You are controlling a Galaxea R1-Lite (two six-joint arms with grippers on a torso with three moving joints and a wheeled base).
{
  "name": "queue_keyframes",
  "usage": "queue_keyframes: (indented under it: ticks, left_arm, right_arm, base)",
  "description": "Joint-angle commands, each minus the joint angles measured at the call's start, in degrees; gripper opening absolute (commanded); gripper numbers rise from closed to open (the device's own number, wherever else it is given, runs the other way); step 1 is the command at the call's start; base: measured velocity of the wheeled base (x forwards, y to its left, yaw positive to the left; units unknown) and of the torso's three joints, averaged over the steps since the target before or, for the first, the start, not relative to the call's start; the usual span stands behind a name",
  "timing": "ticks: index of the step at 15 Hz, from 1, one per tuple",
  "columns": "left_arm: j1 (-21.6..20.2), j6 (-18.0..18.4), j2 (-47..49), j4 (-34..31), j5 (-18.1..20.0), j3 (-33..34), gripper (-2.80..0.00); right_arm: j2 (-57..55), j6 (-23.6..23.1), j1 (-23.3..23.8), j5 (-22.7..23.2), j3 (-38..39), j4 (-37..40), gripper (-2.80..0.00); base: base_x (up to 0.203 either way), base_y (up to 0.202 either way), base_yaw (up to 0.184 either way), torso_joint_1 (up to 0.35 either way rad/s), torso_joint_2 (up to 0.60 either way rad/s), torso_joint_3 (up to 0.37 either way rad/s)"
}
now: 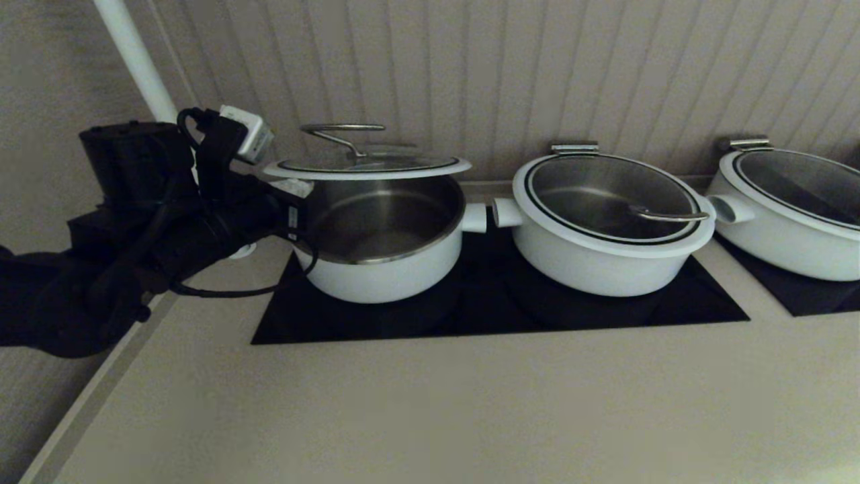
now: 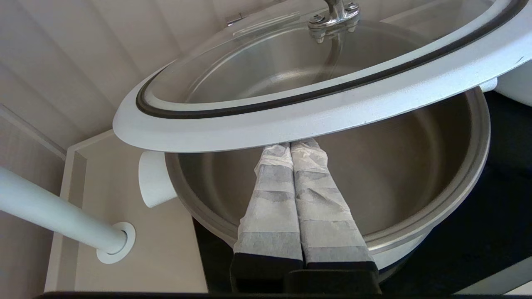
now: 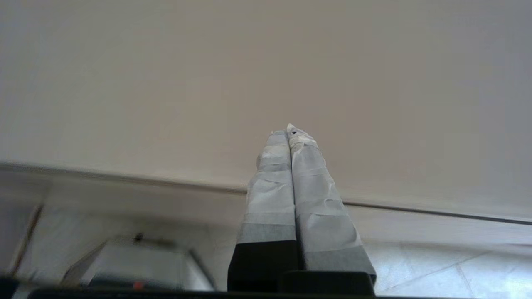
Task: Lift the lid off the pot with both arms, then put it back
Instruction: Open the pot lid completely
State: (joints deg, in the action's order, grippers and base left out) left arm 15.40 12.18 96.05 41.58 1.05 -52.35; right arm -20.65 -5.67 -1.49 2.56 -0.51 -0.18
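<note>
Lid first: you can see the round glass lid with its broad white rim and steel loop handle raised above the deep white pot, roughly level in the head view, with a clear gap between its rim and the pot's steel mouth. That pot sits on the black cooktop at the left end of the row, its stubby side handle pointing toward the wider, shallower pot next to it, which still wears its own lid. A third wide pot stands further right on a separate dark panel. Your left gripper comes in from the pot's left side; in the left wrist view its two tape-wrapped fingers are pressed flat together with no gap, and their tips disappear under the white rim of the lid, over the open steel interior. You cannot tell from these views whether the tips bear the lid's weight or merely touch its underside. The black left arm carries a small white box near the lid's edge, and a white pole rises behind it. Your right gripper does not show in the head view; its wrist view shows its wrapped fingers closed on each other, holding nothing, pointing at a plain pale surface away from the pots.
</note>
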Motion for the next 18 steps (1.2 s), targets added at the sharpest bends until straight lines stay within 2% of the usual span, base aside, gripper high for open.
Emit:
queue_keyframes:
  ticks: [1, 12, 18]
  left_arm:
    - [0.0, 0.0, -0.5, 0.3, 0.0, 0.3, -2.8]
    - [0.0, -0.2, 0.0, 0.3, 0.0, 0.1, -2.8]
    - [0.0, -0.2, -0.4, 0.3, 0.0, 0.1, -2.8]
  right_arm:
    - [7.6, -0.5, 0.1, -0.7, 0.4, 0.8, -2.8]
    - [9.1, -0.7, 0.6, -0.5, 0.5, 0.8, -2.8]
    - [17.2, -0.6, 1.4, -0.5, 0.5, 0.6, -2.8]
  base:
    - [0.0, 0.0, 0.0, 0.0, 0.0, 0.0]
    - [0.0, 0.0, 0.0, 0.0, 0.0, 0.0]
    - [0.0, 0.0, 0.0, 0.0, 0.0, 0.0]
